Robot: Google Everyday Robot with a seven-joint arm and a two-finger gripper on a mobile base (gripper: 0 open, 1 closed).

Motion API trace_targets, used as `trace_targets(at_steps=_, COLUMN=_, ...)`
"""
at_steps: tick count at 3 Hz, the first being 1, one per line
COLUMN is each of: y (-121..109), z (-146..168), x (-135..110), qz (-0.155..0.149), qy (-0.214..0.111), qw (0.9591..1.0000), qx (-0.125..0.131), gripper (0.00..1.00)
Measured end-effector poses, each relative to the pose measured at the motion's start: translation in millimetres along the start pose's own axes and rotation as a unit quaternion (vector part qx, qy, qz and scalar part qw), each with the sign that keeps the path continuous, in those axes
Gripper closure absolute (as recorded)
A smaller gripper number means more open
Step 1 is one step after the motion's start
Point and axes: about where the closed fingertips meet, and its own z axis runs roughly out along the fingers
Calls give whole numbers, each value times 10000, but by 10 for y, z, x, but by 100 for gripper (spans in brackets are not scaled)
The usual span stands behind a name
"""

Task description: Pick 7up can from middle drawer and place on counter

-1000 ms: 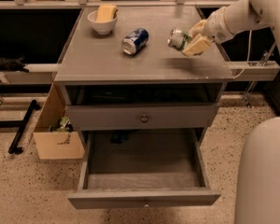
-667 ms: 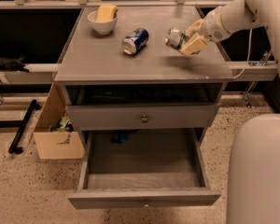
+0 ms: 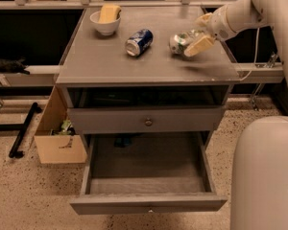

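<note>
The gripper was over the counter, out at 3 o'clock from the counter's middle. It came in from the right on a fat white arm. Its two pale fingers were wide open at the 7up can, letting it go. The can lay on its side, with its round end turned toward 9 o'clock. A dark shadow sat on the grey top at 5 o'clock from the can. The can rested on the top.

A blue can lay on its side near the middle of the counter. It was at 9 o'clock from the 7up can, near it but not touching. A white bowl stood at 10 o'clock from the blue can, near the back left corner. A yellow thing stuck up out of the bowl.

Below the counter was a grey front with a round knob. Under that, at 6 o'clock, the middle drawer was pulled out wide.

A brown box sat on the speckled floor at 9 o'clock from the drawer. A big white part of the robot filled the corner at 4 o'clock.
</note>
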Motion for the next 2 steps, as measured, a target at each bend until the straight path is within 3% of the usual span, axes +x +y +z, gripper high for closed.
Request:
trace_targets(at_steps=1, y=0, z=0, x=0, qz=0, qy=0, qw=10000, qx=0, gripper=0)
trace_targets(at_steps=2, y=-25, z=-203, x=-28, qz=-185, qy=-116, qw=9995, qx=216, gripper=0)
